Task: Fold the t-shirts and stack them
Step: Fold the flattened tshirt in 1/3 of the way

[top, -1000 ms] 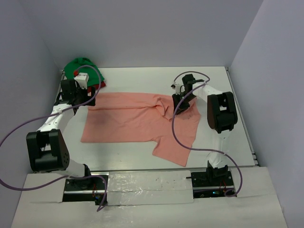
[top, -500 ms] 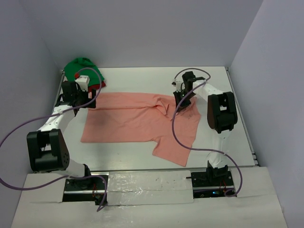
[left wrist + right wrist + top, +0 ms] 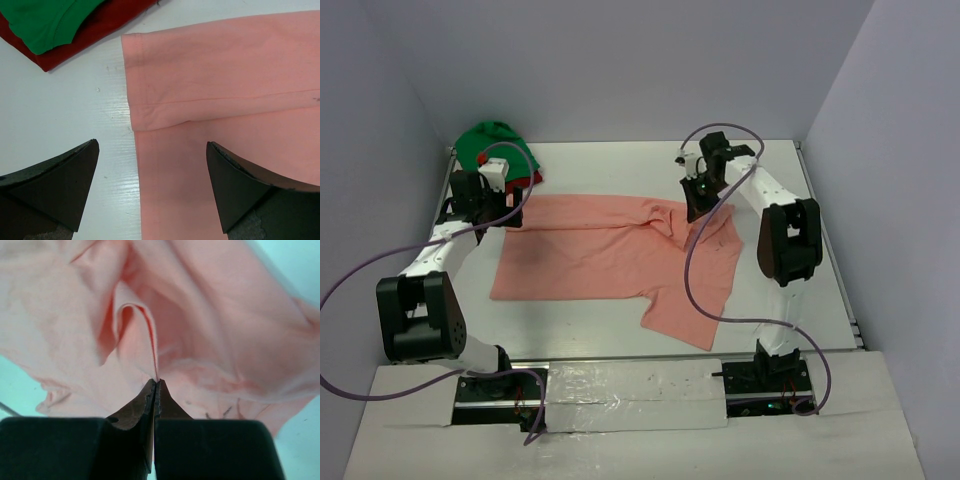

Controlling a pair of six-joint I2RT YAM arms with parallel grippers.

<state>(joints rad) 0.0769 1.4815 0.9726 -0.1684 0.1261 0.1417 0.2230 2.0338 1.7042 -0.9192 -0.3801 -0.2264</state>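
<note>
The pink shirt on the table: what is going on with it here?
The right arm has its jaws shut on a fold of the pink shirt, near its far right end. The left arm holds open jaws over the shirt's far left corner, gripping nothing. The shirt lies mostly spread, with its far side folded over. A green shirt lies on a red shirt at the far left of the table.

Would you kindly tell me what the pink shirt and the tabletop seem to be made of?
The pink shirt looks like soft matte knit cloth, perhaps cotton: stitched hem, loose folds where the right gripper pinches it. The tabletop seems hard white board, slightly glossy with faint grain lines, possibly painted or laminated wood.
</note>
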